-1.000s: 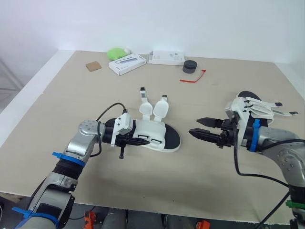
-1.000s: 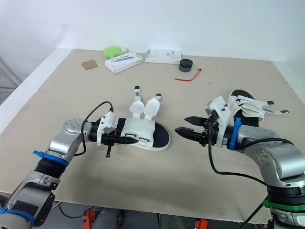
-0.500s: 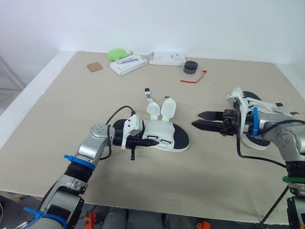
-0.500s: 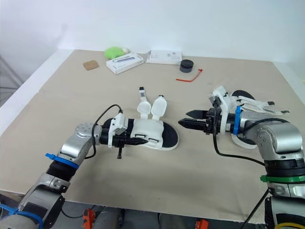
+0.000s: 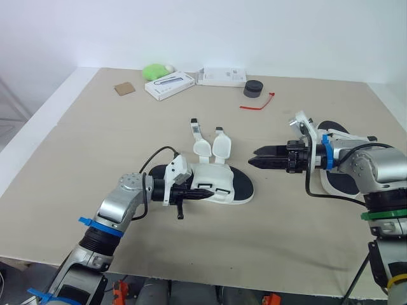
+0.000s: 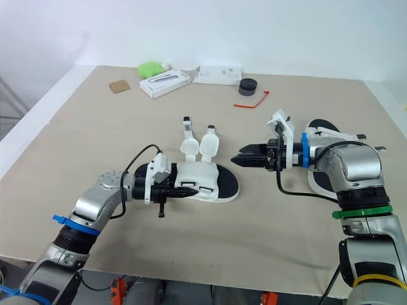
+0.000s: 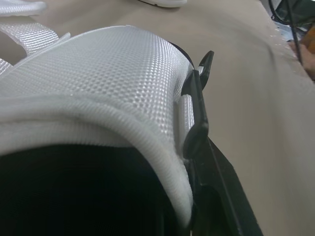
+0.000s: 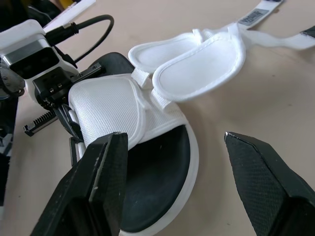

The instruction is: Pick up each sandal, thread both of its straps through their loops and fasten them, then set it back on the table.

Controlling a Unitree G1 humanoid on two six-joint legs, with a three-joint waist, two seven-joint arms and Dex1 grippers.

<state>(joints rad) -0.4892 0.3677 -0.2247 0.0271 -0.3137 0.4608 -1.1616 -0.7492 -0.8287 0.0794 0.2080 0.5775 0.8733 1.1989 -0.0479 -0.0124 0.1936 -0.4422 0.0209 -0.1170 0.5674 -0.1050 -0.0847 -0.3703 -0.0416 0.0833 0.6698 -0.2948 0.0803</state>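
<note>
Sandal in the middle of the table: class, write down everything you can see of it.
The sandal has a white woven-mesh upper, a black footbed and a white sole rim. Both straps are undone, their padded oval flaps flipped open toward the far side. It lies sole-down on the table. The left pincer clamps the upper's edge at its left end.
</note>
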